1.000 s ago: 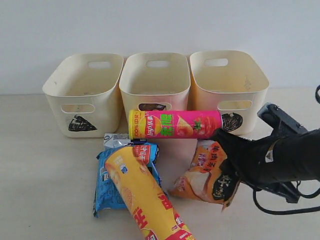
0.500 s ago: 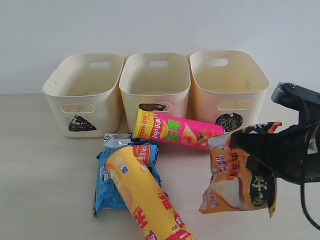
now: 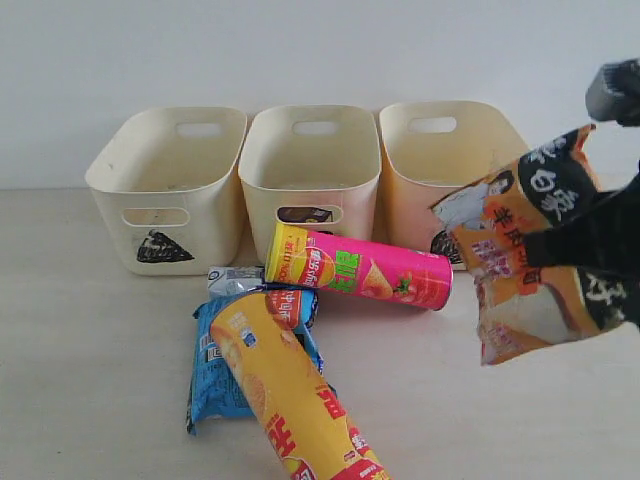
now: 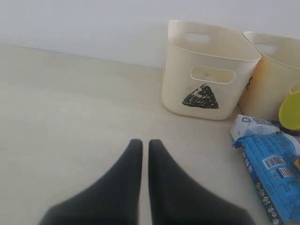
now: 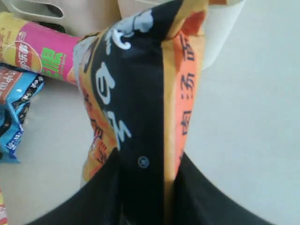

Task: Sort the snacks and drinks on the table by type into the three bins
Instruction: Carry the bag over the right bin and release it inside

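My right gripper [image 3: 592, 240] is shut on the orange-black bag [image 3: 525, 265] and holds it in the air, in front of the right bin [image 3: 452, 160]. In the right wrist view both fingers [image 5: 105, 187] clamp the bag [image 5: 140, 84]. The pink tube [image 3: 358, 268] lies slanted before the middle bin [image 3: 312, 165]. The yellow tube [image 3: 290, 385] rests across the blue bag [image 3: 212, 380]. The drink carton [image 3: 232, 280] lies near the triangle bin [image 3: 170, 185]. My left gripper [image 4: 141, 143] is shut and empty over bare table [image 4: 70, 108]. No purple box shows.
The three bins stand in a row against the white back wall. The left wrist view shows the triangle bin [image 4: 206, 70], the carton [image 4: 251, 129] and the blue bag [image 4: 276, 164] off to one side. Bare table [image 3: 80, 350] stretches left of the pile.
The right gripper has lifted the orange-black bag off the table, up and to the right. The pink tube has swung to a slant, its right end nearer the front.
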You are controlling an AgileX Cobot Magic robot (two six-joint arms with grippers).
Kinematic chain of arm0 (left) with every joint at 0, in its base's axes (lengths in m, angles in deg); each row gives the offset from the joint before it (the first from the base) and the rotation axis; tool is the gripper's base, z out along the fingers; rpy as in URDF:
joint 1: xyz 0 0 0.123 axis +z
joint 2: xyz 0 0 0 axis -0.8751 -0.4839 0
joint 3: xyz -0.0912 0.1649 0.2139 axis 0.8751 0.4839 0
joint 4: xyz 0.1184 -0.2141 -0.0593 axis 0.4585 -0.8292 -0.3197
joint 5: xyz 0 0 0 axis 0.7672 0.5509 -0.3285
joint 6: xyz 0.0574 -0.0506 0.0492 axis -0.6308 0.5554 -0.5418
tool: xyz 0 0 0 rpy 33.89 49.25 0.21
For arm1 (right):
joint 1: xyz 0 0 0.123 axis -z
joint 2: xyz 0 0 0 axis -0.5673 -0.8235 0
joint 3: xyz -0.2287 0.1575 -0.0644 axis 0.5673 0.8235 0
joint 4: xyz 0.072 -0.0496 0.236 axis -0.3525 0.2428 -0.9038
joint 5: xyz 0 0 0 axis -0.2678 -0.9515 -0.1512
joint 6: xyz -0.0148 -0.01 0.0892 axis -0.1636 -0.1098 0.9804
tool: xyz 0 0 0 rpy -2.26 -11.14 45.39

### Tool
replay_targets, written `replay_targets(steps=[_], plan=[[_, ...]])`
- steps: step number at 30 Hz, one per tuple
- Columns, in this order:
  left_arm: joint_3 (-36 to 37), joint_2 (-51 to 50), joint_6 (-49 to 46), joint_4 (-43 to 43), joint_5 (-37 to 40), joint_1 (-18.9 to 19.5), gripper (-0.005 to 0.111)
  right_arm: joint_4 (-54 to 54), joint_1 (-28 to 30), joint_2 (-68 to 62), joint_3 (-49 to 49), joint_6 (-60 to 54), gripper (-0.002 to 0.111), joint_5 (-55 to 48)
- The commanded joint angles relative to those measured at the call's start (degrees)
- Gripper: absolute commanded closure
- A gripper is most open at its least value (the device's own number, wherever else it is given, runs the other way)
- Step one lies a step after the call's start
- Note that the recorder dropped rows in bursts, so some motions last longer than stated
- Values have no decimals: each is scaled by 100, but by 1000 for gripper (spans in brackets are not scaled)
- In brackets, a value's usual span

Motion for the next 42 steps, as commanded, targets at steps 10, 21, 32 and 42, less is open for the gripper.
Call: replay_targets(steps=[10,21,32,42], plan=[[23,17,-36,11,6,4,102,2469,17,-2375,-3672,-545,108,-1157],[23,17,-36,11,6,4,102,3181,679,-4644,-5662,100,108,-929],[23,17,-36,11,6,4,102,3096,1042,-5552,-5993,730,108,-236],[23,17,-36,11,6,4,102,3084,1042,-5975,-6106,1156,61,-170]])
